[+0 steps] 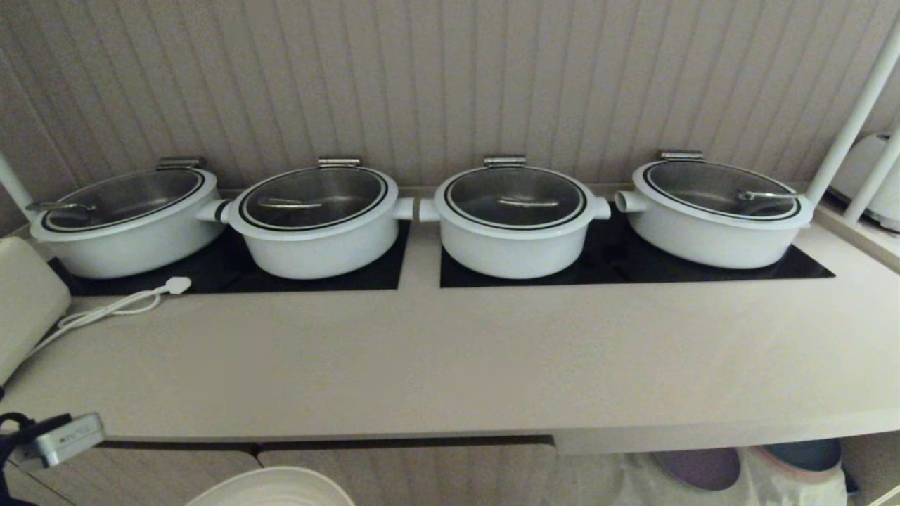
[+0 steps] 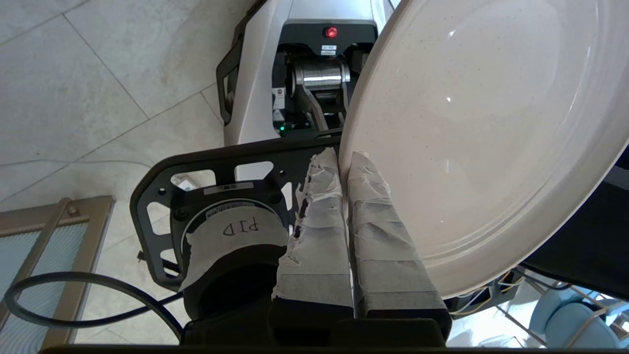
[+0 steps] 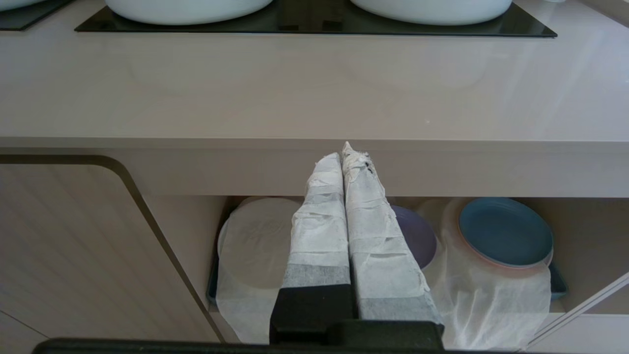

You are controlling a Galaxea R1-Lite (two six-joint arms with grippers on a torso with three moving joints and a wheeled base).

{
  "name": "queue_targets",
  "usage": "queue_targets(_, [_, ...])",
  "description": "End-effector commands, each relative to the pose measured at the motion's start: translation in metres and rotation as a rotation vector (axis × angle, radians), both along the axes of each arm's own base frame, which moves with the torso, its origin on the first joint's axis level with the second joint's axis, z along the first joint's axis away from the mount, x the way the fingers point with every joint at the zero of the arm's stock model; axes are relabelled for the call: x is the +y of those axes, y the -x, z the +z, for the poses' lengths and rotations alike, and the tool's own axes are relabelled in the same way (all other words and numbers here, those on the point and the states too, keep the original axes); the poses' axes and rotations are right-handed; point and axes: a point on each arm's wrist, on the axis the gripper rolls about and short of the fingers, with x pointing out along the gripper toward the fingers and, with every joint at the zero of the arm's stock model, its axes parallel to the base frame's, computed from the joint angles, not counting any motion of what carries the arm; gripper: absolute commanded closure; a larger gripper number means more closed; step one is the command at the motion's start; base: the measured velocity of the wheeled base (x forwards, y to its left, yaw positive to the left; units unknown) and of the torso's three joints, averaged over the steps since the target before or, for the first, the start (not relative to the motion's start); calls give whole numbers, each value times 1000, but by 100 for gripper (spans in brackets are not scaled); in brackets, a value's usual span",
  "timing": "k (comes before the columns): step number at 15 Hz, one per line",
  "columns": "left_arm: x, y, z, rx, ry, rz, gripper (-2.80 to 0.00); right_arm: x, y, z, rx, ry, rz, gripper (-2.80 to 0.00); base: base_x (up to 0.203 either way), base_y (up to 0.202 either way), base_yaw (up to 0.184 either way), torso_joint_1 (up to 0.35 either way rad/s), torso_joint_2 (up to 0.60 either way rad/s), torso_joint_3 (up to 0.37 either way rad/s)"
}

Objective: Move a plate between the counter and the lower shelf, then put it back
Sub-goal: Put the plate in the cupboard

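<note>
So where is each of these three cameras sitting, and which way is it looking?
Head view: up on the robot, looking down at the counter and four pots; the plate peeks in at the bottom.
Left wrist view: behind the left gripper, shut on the plate, facing the floor and the robot's base.
Right wrist view: behind the shut right gripper, facing the counter edge and lower shelf.
Shared: head and left wrist show the plate; head and right wrist the counter.

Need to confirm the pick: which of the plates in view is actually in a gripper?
The cream-beige plate, clamped at its rim by the left gripper. The purple plate and blue plate sit untouched in the lower shelf.
</note>
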Motion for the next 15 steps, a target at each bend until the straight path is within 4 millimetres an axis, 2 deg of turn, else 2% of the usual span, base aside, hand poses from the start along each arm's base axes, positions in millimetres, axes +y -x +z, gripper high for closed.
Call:
queue_targets(1, [1, -2, 1, 1, 2, -1, 0, 0, 0, 0, 1, 0, 0, 0, 0, 0, 0, 0, 0, 0])
queue_targets(6, [3, -12, 2, -29, -6, 0, 0, 0, 0, 0, 1, 0, 2, 0, 0, 0, 0, 0, 0, 0])
queue_targets(15, [3, -12, 1, -23, -3, -2, 0, 0, 0, 0, 1, 0, 1, 0, 0, 0, 0, 0, 0, 0])
